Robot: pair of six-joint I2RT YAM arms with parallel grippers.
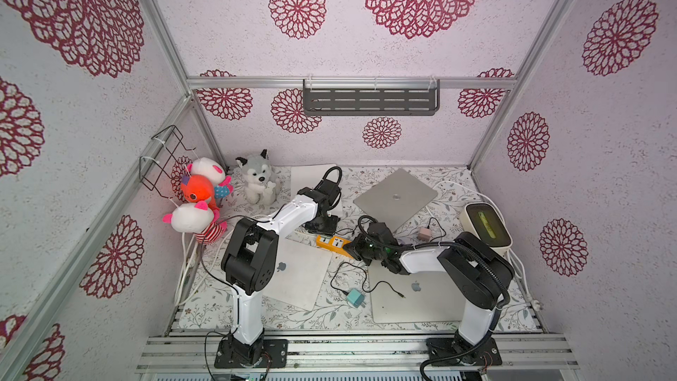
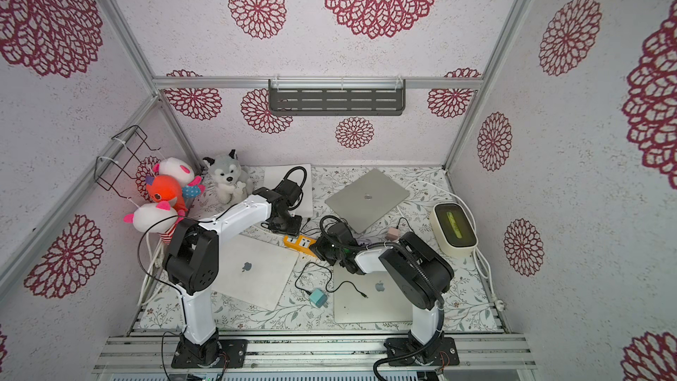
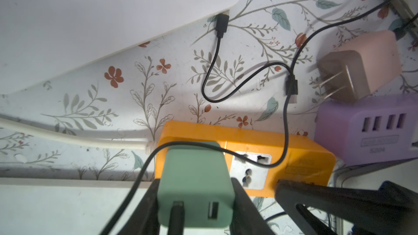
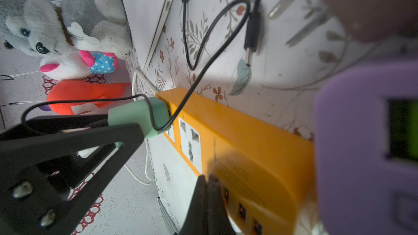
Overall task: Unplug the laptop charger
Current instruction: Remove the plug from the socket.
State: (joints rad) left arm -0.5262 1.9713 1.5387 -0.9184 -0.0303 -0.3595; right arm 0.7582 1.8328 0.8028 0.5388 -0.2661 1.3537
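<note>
Clamps the left end effector (image 3: 195, 188) on the mint-green charger (image 3: 194, 172), one finger on each side. Presses the right end effector (image 4: 206, 180), tips together, against the opposite end of the orange power strip (image 3: 300, 154). Finds the charger at the strip's end socket, next to where the white cord (image 3: 67, 133) enters, low over the floral bench (image 3: 158, 91). Trails a black cable (image 3: 286, 132) from the charger's face across the strip. Shows a purple USB block (image 3: 366, 129) right by the strip's other end, a pink plug (image 3: 362, 68) just beside it.
</note>
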